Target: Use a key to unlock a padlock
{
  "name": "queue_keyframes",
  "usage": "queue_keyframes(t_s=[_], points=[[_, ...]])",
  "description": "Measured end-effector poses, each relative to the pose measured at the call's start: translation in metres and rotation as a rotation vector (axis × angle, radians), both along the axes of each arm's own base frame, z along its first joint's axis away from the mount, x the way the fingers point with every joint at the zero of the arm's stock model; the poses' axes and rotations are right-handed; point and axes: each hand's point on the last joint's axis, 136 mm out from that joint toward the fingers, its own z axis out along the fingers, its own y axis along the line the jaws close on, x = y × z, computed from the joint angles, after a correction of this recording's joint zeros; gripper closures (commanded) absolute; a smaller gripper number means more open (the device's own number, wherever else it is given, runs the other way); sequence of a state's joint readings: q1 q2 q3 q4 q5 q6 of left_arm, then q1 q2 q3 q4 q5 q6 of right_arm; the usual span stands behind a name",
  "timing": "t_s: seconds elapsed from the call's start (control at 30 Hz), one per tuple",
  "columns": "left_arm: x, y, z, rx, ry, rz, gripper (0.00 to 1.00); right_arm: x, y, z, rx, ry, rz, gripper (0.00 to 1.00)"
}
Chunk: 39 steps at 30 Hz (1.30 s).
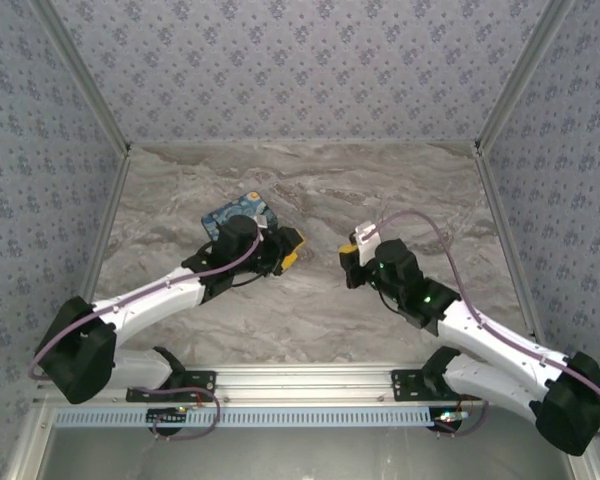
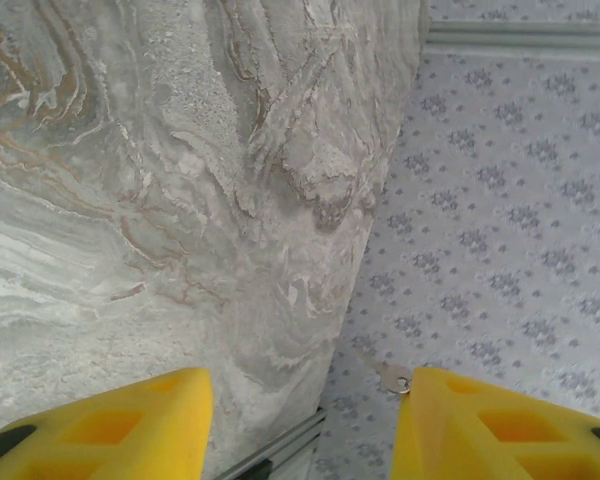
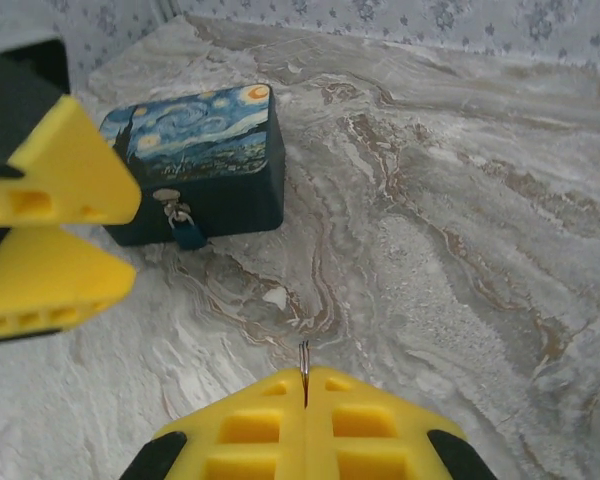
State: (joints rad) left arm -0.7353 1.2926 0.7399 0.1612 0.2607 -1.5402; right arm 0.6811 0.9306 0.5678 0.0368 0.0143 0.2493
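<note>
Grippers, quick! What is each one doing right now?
Left gripper: jaws open, holding nothing.
Right gripper: jaws shut on a thin metal sliver, probably the key.

No word, label, brand or number can be read anywhere — the box bears only a painted night sky

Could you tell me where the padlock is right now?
In the right wrist view, the padlock hangs on the front of the Starry Night box, upper left, beside the left claw.
</note>
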Motion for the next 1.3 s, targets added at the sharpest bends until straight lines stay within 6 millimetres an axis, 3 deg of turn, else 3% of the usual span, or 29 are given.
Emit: queue_keyframes(t_s=[0.37,0.6,0.8,1.1,1.3], points=[[0.003,0.000,-0.014,-0.022,0.103,0.059,0.47,0.006,0.003,-0.012,0.155,0.181,-0.046,1.00],[0.008,-0.001,-0.009,0.047,-0.052,-0.007,0.44,0.017,-0.007,-0.015,0.281,0.332,-0.181,1.00],[0.014,-0.010,0.017,0.146,-0.416,-0.161,0.31,0.020,-0.010,-0.009,0.345,0.409,-0.224,1.00],[-0.020,-0.025,0.087,0.322,-1.225,-0.461,0.25,0.037,0.003,0.051,0.425,0.405,-0.154,1.00],[-0.032,-0.021,0.089,0.462,-1.523,-0.561,0.27,0.030,0.019,0.078,0.457,0.422,-0.056,1.00]])
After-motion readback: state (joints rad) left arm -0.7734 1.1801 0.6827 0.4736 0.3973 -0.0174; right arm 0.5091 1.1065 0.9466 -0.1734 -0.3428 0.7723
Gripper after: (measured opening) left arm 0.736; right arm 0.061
